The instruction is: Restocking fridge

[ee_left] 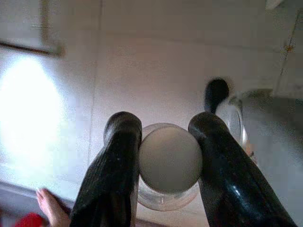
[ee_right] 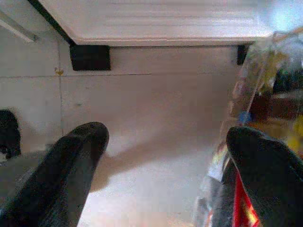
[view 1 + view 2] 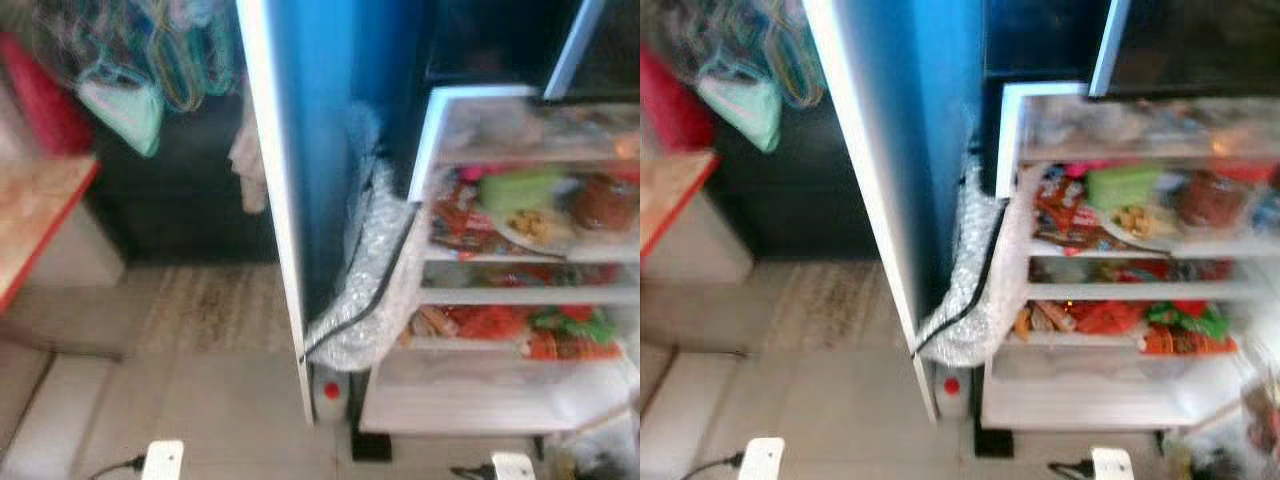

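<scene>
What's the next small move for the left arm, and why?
Probably raise the left gripper toward the open fridge. Its jaws are clamped on a white-lidded clear jar low over the floor, while the shelves sit ahead and to the right. The right gripper is open.

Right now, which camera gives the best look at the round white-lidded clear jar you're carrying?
The left wrist view: the round white-lidded clear jar sits large and central, clamped between the left claw and its black fingers. The eye views and the right wrist view look at the open fridge and floor instead.
</scene>
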Available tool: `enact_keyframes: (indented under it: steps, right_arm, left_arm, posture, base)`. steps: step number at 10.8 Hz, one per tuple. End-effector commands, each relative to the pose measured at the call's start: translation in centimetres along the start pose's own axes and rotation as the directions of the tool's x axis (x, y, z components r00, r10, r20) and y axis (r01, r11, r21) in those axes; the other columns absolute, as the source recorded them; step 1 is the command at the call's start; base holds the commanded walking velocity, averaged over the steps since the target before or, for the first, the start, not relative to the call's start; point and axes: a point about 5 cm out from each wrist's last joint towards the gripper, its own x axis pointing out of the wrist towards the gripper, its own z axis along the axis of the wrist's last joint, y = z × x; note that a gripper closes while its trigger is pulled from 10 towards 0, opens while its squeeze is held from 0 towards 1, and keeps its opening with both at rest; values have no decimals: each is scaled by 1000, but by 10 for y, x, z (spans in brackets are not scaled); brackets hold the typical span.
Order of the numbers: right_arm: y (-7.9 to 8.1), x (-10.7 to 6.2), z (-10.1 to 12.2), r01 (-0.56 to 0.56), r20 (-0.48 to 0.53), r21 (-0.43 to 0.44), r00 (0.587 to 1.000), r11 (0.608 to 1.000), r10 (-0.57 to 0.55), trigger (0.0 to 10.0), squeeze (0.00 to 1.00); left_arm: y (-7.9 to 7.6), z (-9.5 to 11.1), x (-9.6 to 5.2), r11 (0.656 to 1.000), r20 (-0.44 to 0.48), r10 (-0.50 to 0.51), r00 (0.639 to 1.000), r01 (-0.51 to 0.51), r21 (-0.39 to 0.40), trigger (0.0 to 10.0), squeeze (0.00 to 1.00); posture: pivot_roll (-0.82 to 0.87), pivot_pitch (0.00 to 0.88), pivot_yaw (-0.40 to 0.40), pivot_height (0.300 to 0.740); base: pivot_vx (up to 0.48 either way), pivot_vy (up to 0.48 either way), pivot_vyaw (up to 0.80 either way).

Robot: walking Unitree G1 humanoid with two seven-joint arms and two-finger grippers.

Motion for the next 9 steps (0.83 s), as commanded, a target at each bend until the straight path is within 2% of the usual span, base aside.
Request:
enact_keyframes:
  steps: [1, 9]
  right_arm:
    - [0, 0, -2, 2, -4, 12, 1000, 1000, -2, 10000, 0]
    - [0, 0, -2, 4, -4, 13, 1000, 1000, -4, 10000, 0]
  left_arm:
    - [3, -7, -1, 1000, -28, 9, 1000, -9, 1, 10000, 0]
    - [3, -8, -1, 1000, -33, 6, 999, -6, 0, 10000, 0]
  posture:
    - [-13, 63, 9, 740]
    - [-14, 66, 10, 740]
  base:
    - [0, -266, 0]
    - [0, 0, 0]
